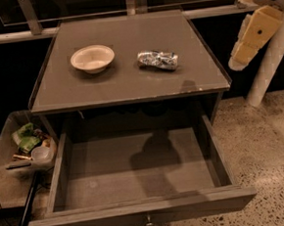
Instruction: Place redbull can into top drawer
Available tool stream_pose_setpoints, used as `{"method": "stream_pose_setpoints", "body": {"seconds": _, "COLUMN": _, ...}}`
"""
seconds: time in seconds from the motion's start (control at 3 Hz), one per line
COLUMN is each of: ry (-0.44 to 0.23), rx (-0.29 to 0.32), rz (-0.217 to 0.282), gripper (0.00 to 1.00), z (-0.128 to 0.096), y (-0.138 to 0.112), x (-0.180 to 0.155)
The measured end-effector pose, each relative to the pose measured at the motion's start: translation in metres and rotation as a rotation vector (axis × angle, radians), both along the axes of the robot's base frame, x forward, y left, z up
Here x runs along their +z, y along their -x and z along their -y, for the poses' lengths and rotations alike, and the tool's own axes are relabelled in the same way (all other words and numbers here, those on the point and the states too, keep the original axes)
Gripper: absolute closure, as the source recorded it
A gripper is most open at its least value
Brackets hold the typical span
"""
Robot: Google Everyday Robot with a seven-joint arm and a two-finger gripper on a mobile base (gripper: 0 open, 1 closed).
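Tabletop (130, 86) of the grey cabinet carries two things, side by side and apart from each other. To the left sits a white round bowl (92, 58), upright. To the right of it lies the redbull can (158, 60), on its side, its long axis running roughly left to right, its silver skin crumpled-looking with darker bluish patches. The can lies a little right of the middle of the top and well back from the near edge.

Below the top, the top drawer (140, 211) stands pulled out toward the near side. Its grey floor and low side walls are in plain sight, with a dark shadow across the middle of the floor. A small knob (148, 221) sits at the centre of the flat front panel.

The gripper (248, 42) hangs in the air at the far right, beyond the right edge of the tabletop and above the level of the can, touching nothing. It is pale yellow and slants down to the left. Whether it is open or closed cannot be told from this angle; it holds nothing that can be seen. A white post (270, 60) runs down behind it to the speckled floor (263, 149).

Left of the drawer, low down, stands a clear plastic bin (2, 140) with rubbish in it, green wrappers among it. A black pole (24, 212) slants across the near left corner.
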State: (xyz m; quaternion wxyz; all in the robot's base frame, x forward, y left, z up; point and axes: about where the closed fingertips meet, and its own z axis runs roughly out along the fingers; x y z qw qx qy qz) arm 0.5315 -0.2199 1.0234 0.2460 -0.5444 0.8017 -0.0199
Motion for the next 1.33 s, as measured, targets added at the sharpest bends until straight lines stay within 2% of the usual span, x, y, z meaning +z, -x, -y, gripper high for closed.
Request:
{"method": "stream_pose_setpoints", "body": {"seconds": 0.33, "ry": -0.060, "rx": -0.002, "rz": 0.020, "gripper": 0.00, "z": -0.013, "y": -0.004, "x": -0.004}}
{"method": "stream_pose_setpoints", "body": {"seconds": 0.67, "ry": -0.209, "rx": -0.007, "rz": 0.046, "gripper": 0.00, "z": -0.042, "y": -0.016, "x": -0.020}}
{"method": "stream_pose_setpoints", "body": {"seconds": 1.0, "ry": -0.358, "rx": -0.004, "rz": 0.124, "gripper": 0.00, "z": -0.065, "y": -0.036, "x": -0.023}}
{"method": "stream_pose_setpoints", "body": {"seconds": 1.33, "ry": -0.444, "rx": -0.025, "rz": 0.227, "gripper": 0.00, "z": -0.090, "y": -0.077, "x": -0.029}}
